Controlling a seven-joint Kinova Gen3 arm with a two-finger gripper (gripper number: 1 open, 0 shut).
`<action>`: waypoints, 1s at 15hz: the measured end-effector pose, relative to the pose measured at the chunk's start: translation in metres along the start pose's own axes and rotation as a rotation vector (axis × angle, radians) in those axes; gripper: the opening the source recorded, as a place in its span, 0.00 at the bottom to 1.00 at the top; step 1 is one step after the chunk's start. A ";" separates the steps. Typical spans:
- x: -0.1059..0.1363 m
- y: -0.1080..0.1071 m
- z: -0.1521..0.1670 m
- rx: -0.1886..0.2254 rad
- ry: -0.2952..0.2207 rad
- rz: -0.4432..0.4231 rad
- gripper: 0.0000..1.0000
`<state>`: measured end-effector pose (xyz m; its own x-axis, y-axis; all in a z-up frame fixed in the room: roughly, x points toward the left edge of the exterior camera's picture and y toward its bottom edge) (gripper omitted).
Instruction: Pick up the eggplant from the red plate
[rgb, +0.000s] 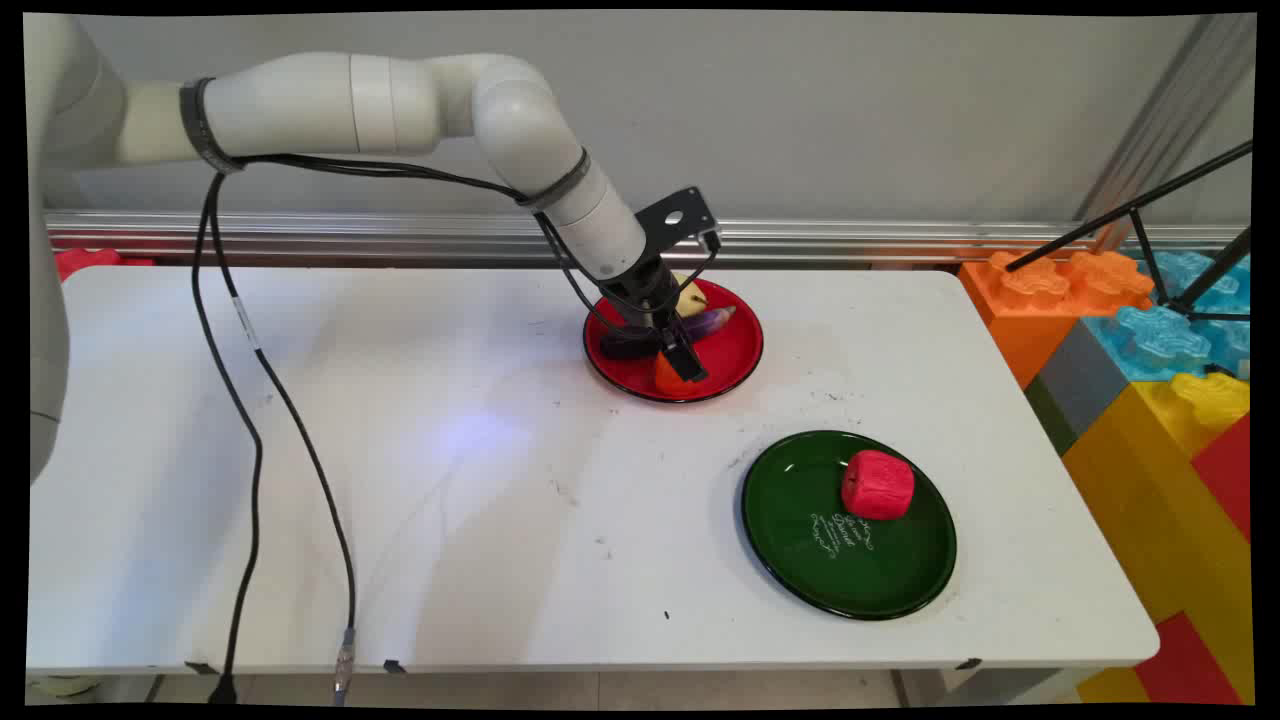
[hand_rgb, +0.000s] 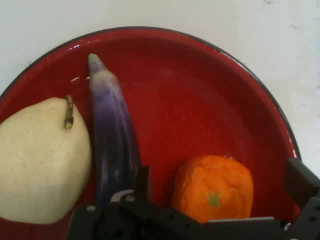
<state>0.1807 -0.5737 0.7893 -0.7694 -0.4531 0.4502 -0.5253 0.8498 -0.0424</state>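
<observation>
A white robot arm reaches from the left and lowers its black two-finger gripper (rgb: 678, 362) into a red plate (rgb: 735, 352) at the far middle of the white table (rgb: 400, 480). The hand view shows the fingers spread wide on either side of an orange fruit (hand_rgb: 214, 187), one finger (hand_rgb: 143, 181) between it and the eggplant, the other (hand_rgb: 301, 181) at the plate's rim side; neither finger clearly presses the fruit. The orange fruit is round, slightly dented, with a small green star-shaped stem mark facing the camera.

Just beside it lies a slender purple eggplant (hand_rgb: 113, 140), pale violet near its greenish tip. Touching the eggplant's other side is a pale yellow pear (hand_rgb: 42, 160) with a short brown stem. All three sit in the red plate, which has a thin dark rim.

Nearer the front right of the table, well apart, a dark green plate (rgb: 810, 570) holds a red apple-like fruit (rgb: 878, 485) near its far edge. White script is printed on the green plate, too small to read.

The left half of the table is bare white surface, crossed only by hanging black cables (rgb: 250, 440). Large toy building blocks (rgb: 1150, 330) in orange, blue, yellow and red stand off the table's right edge.
</observation>
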 end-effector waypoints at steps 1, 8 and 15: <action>0.001 0.000 -0.001 0.000 0.004 -0.003 1.00; 0.010 0.002 -0.018 0.017 0.048 -0.070 1.00; 0.011 0.001 -0.036 0.033 0.071 -0.131 1.00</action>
<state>0.1847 -0.5682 0.8269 -0.6663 -0.5384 0.5160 -0.6322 0.7747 -0.0080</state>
